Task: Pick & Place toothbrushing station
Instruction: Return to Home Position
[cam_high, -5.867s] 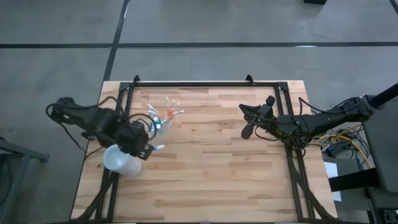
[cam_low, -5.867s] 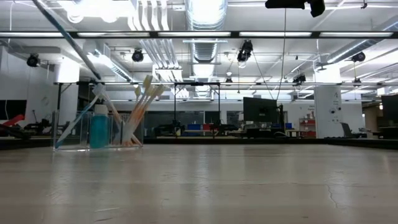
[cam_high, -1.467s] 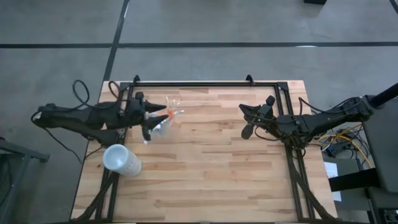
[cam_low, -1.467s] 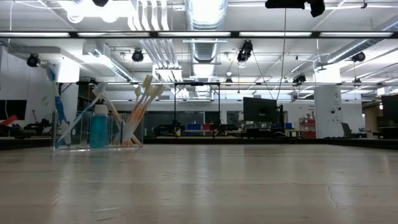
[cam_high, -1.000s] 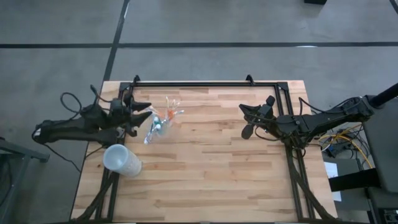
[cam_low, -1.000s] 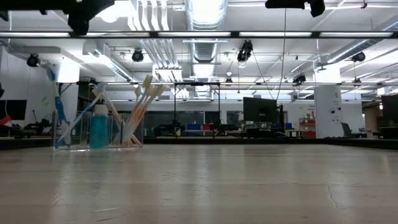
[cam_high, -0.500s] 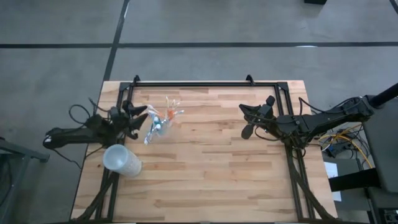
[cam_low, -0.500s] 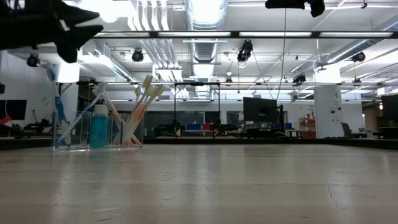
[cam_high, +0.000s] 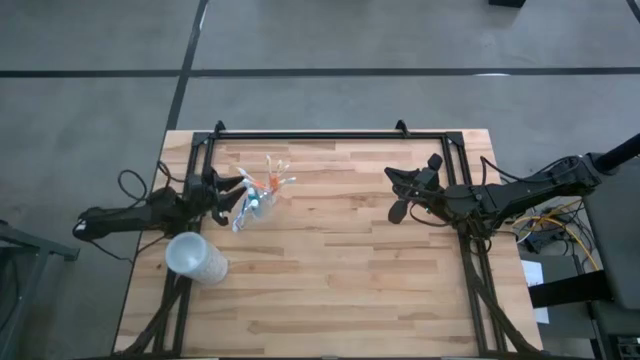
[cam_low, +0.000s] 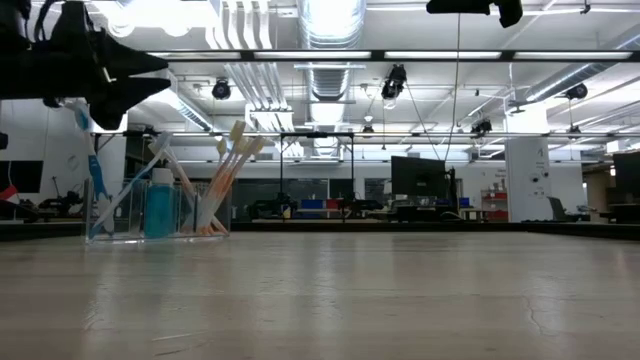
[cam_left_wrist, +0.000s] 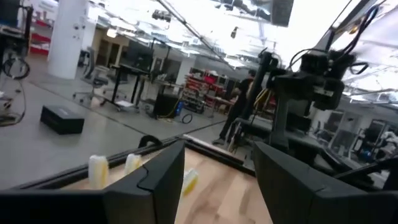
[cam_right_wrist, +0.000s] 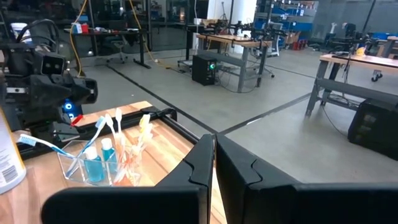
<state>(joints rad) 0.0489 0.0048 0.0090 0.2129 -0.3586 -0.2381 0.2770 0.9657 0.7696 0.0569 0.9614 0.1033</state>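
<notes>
Jaws of the left gripper (cam_high: 236, 190) hang spread and empty just beside the clear rectangular organizer, which sits back-left on the worktop (cam_high: 340, 270) with the toothbrushes (cam_low: 226, 165) and small blue-liquid bottles inside, and the right gripper (cam_high: 394, 193) is parked pinched closed way over right.

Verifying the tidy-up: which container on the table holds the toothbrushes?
The clear rectangular organizer, with white-orange and white-blue toothbrushes sticking out; the larger frosted whitish cup shows none.
</notes>
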